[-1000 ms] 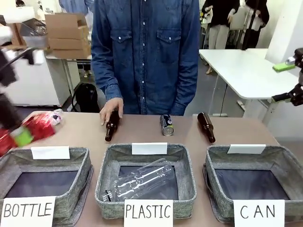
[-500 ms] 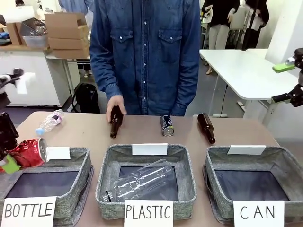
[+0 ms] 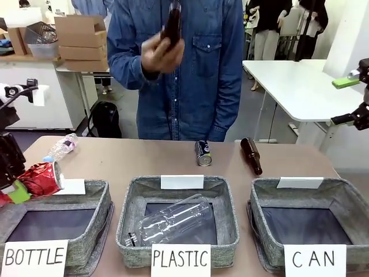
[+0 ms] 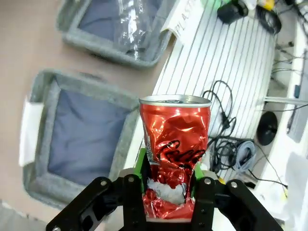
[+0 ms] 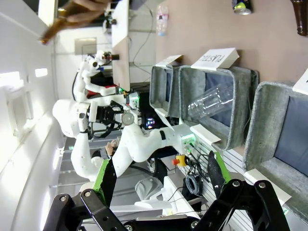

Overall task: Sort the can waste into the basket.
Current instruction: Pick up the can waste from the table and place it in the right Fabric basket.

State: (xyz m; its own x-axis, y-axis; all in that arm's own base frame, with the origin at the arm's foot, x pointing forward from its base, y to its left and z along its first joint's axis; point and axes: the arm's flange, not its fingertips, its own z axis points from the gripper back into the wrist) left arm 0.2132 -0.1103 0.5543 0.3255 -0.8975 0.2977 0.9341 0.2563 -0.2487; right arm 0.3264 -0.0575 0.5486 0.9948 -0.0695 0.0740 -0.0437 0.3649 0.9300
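Note:
My left gripper (image 3: 18, 190) hangs at the table's far left, shut on the crushed red can (image 3: 39, 178), which it holds just above the back left corner of the "BOTTLE" basket. In the left wrist view the red can (image 4: 175, 137) stands upright between the green pads (image 4: 140, 166). The dark can (image 3: 202, 152) with a silver top lies on the table behind the middle basket. The "CAN" basket (image 3: 346, 188) stands at the front right. My right gripper (image 3: 347, 100) hovers open at the right edge, its fingers (image 5: 108, 179) spread apart with nothing between them.
The person's hand holds a brown bottle (image 3: 172, 22) up at chest height. Another brown bottle (image 3: 251, 154) lies near the "CAN" basket's back. A clear plastic bottle (image 3: 61, 147) lies at the back left. The "PLASTIC" basket (image 3: 134, 208) holds a clear bottle.
The person has lifted a brown bottle from the table up to chest height. My left gripper has swung left and down with the red can, then risen slightly.

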